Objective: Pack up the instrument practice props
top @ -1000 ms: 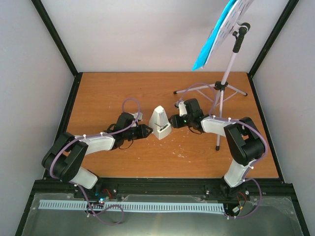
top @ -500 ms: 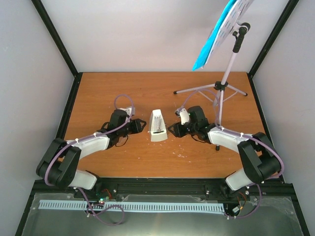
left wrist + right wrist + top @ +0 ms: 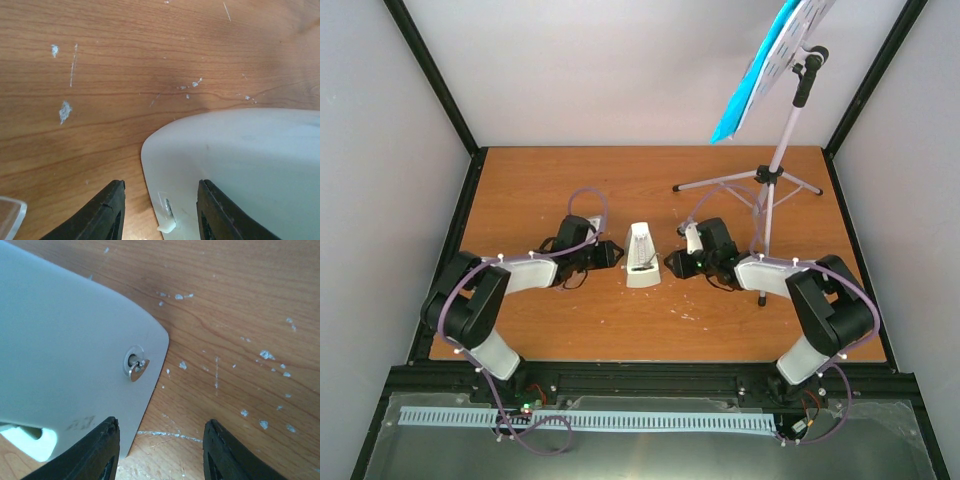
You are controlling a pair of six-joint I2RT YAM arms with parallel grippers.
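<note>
The metronome [image 3: 642,257] is being approached: left gripper [image 3: 613,254] and right gripper [image 3: 672,265] flank it, both spread and empty. Closing on its sides is judged next.

Orange-brown wood-grain surface [image 3: 540,190], boxed in on three sides by plain pale grey walls [image 3: 620,70]. Black frame posts [image 3: 430,75] slanting up from the far corners. Along the near edge, a black rail [image 3: 650,378]; below it a white slotted strip [image 3: 620,421] on dull grey metal sheet [image 3: 650,455]. Close up, scattered white flecks [image 3: 265,355] and thin scratches [image 3: 73,65] in the grain. Soft, even light, faint shadows only.
</note>
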